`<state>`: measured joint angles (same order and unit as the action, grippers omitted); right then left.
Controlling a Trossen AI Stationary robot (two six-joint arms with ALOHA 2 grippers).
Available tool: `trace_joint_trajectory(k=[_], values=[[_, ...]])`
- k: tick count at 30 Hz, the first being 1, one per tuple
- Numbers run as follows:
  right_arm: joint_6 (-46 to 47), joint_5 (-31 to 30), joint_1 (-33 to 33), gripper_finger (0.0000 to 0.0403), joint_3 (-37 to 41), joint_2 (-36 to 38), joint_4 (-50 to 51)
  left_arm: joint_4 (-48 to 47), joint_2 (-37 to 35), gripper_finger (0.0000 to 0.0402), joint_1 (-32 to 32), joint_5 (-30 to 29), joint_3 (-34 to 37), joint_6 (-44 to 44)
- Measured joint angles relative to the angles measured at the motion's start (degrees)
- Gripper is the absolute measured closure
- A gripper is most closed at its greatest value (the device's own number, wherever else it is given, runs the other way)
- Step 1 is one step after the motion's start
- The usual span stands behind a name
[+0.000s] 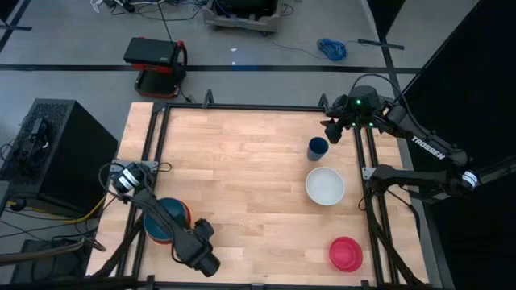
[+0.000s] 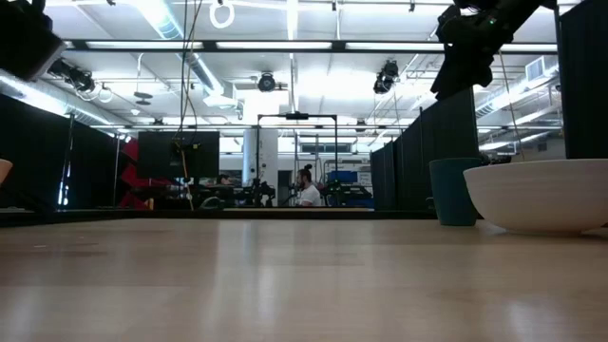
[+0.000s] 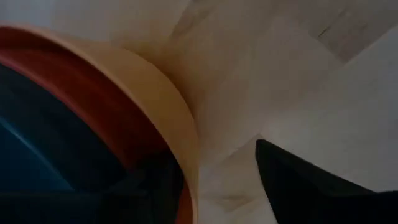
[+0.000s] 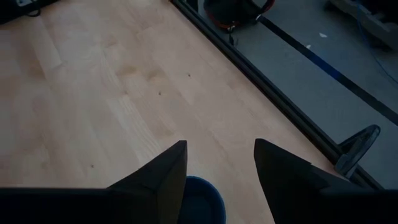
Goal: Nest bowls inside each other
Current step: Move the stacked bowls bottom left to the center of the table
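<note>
Near the table's front left stands a stack of bowls: a teal bowl (image 1: 164,219) in a red-orange one (image 3: 93,99), in a large orange one (image 3: 168,106). My left gripper (image 3: 214,155) points down at the stack's right rim, open, one finger inside the rim and one outside. At the far right my right gripper (image 4: 217,155) hangs open above the small dark blue cup (image 1: 318,148), clear of it. A white bowl (image 1: 325,186) and a magenta-pink bowl (image 1: 345,254) rest on the table by their bases. My left gripper stands astride the orange bowl's rim (image 3: 189,143) from above. The outer finger (image 3: 298,186) is clear of the wall, with bare table showing between them. The inner finger is dark against the bowls, and I cannot tell whether it touches them.
A black metal frame (image 1: 242,107) runs around the wooden table. The table's middle (image 1: 242,177) holds nothing. In the low view the white bowl (image 2: 541,195) stands in front of the dark blue cup (image 2: 454,190), with my right gripper (image 2: 465,57) high above them.
</note>
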<state>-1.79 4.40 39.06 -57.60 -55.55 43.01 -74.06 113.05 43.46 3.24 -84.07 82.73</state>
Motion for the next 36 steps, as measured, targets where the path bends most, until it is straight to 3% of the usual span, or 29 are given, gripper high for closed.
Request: trace_joint_trajectory(k=[7, 15, 21, 36], values=[[0.0, 0.6, 0.0, 0.025, 0.0, 0.0, 0.0, 0.8, 1.7, 0.0391, -0.4, 2.0, 0.0, -2.4], [0.0, 2.0, 0.0, 0.0262, 0.0, 0.0, 0.0, -1.6, 1.7, 0.0401, -2.1, -0.1, -1.5, -6.5], [-0.1, 2.0, 0.0, 0.0259, 0.0, 0.0, 0.0, -16.0, 1.7, 0.0401, -4.9, -8.9, -10.2, -11.0], [-1.5, 1.9, 0.0, 0.0266, 0.0, 0.0, 0.5, -13.7, 0.5, 0.0401, -21.3, -24.4, -15.6, -43.3]])
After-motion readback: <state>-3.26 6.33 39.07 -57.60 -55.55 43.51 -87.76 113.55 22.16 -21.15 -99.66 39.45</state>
